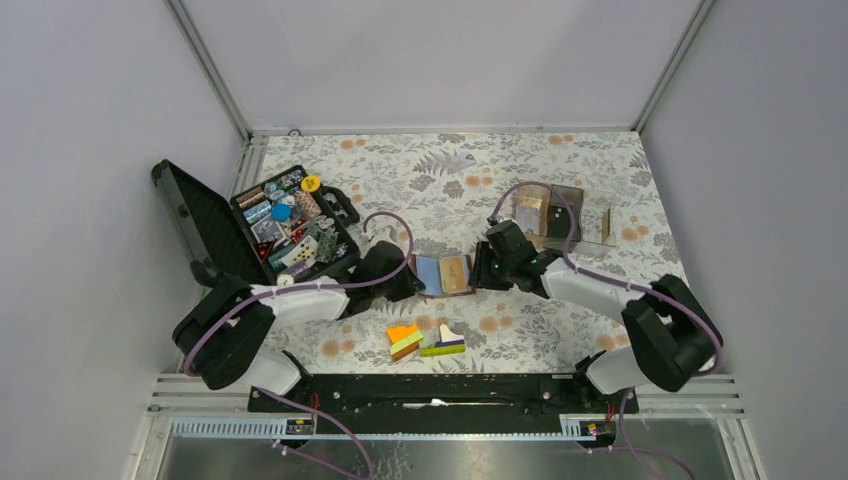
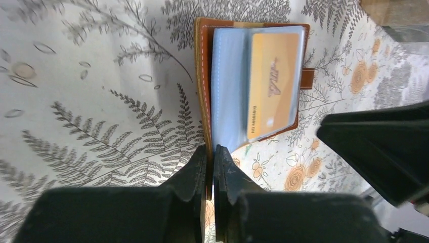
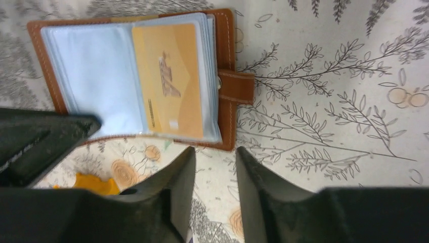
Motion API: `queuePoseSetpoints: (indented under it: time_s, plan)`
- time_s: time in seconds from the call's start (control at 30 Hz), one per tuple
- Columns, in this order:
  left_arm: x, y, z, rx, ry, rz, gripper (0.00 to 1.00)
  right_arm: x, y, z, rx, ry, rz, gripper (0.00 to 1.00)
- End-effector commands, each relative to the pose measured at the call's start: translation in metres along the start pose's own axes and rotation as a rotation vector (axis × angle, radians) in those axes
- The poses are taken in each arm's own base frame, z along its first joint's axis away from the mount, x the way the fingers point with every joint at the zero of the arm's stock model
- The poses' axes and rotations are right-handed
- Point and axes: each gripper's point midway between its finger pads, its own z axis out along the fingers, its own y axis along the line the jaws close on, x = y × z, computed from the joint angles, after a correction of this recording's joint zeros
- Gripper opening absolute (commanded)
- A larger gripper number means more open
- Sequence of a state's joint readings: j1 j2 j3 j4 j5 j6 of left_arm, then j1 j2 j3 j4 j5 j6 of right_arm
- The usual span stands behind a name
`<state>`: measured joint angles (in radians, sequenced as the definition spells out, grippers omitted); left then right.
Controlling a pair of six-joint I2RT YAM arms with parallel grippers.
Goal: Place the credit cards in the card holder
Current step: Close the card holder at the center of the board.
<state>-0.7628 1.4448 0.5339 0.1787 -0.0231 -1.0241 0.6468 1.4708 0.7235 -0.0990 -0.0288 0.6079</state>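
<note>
On the flowered table, with the black tool case lying open off to my left, the card holder is spread flat between my two claws, and the coloured blocks sit between it and my bases. My left claw is clenched on the stitched leather border of the cover without the tab, pinning the holder down. My right claw stands parted and empty just short of the holder's near edge on the tab side. I judge the holder to be light and floppy, so it may slide on the cloth or fold shut unless that border is held. The leather is the place to grip. The clear sleeves look thin and slick and would buckle under my fingers. A tan card is already seated in the right-hand sleeve. Cards like this are stiff, thin and slippery, so I would pinch one across its faces near a short edge. From above I cannot tell whether the pale pieces beside the blocks are more cards. The snap tab sticks out sideways and is too small and limp to serve as a handle.
</note>
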Motion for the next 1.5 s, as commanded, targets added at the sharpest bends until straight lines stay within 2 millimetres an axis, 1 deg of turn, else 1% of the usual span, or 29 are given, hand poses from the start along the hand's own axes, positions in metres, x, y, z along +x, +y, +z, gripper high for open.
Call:
queuePoseSetpoints:
  time_s: [0.0, 0.03, 0.1, 0.2, 0.27, 0.33, 0.47, 0.53, 0.6, 0.67, 0.73, 0.87, 1.03, 1.13, 1.3, 1.47]
  plan:
    - [-0.029, 0.015, -0.025, -0.194, -0.029, 0.247, 0.0, -0.013, 0.011, -0.027, -0.051, -0.075, -0.014, 0.47]
    - [-0.035, 0.015, -0.03, -0.224, -0.023, 0.293, 0.0, -0.014, 0.01, -0.031, -0.051, -0.09, -0.014, 0.51]
    - [-0.037, 0.024, -0.039, -0.293, 0.016, 0.382, 0.0, -0.015, 0.01, -0.035, -0.059, -0.108, -0.016, 0.58]
    - [-0.04, 0.035, -0.049, -0.379, 0.067, 0.475, 0.0, -0.016, 0.005, -0.037, -0.055, -0.143, -0.013, 0.65]
    - [-0.043, 0.037, -0.051, -0.404, 0.085, 0.511, 0.03, -0.013, 0.005, -0.035, -0.067, -0.147, -0.008, 0.68]
    - [-0.044, 0.033, -0.048, -0.403, 0.098, 0.536, 0.07, -0.01, 0.005, -0.03, -0.079, -0.147, 0.006, 0.69]
    - [-0.043, 0.019, -0.04, -0.391, 0.101, 0.57, 0.14, -0.007, 0.016, -0.02, -0.154, -0.144, 0.037, 0.7]
    - [-0.042, 0.012, -0.036, -0.38, 0.1, 0.574, 0.21, -0.01, 0.025, -0.017, -0.209, -0.16, 0.043, 0.72]
    - [-0.038, 0.004, -0.031, -0.357, 0.104, 0.577, 0.23, -0.011, 0.028, -0.014, -0.229, -0.169, 0.051, 0.73]
    - [-0.035, -0.007, -0.027, -0.316, 0.095, 0.572, 0.28, -0.012, 0.029, -0.01, -0.229, -0.173, 0.06, 0.73]
    - [-0.032, -0.018, -0.025, -0.275, 0.084, 0.564, 0.36, -0.011, 0.028, -0.006, -0.225, -0.167, 0.072, 0.73]
    - [-0.03, -0.034, -0.023, -0.21, 0.052, 0.544, 0.42, -0.006, 0.023, 0.005, -0.204, -0.151, 0.106, 0.73]
    - [-0.03, -0.049, -0.021, -0.134, 0.02, 0.517, 0.46, 0.003, 0.017, 0.018, -0.188, -0.125, 0.152, 0.74]
    - [-0.027, -0.06, -0.018, -0.058, 0.008, 0.51, 0.45, 0.006, 0.015, 0.022, -0.198, -0.124, 0.193, 0.73]
    - [-0.022, -0.072, -0.007, 0.019, 0.004, 0.495, 0.44, 0.01, 0.011, 0.024, -0.211, -0.131, 0.266, 0.75]
    - [-0.019, -0.086, -0.005, 0.099, -0.008, 0.474, 0.44, 0.012, 0.003, 0.023, -0.211, -0.152, 0.348, 0.79]
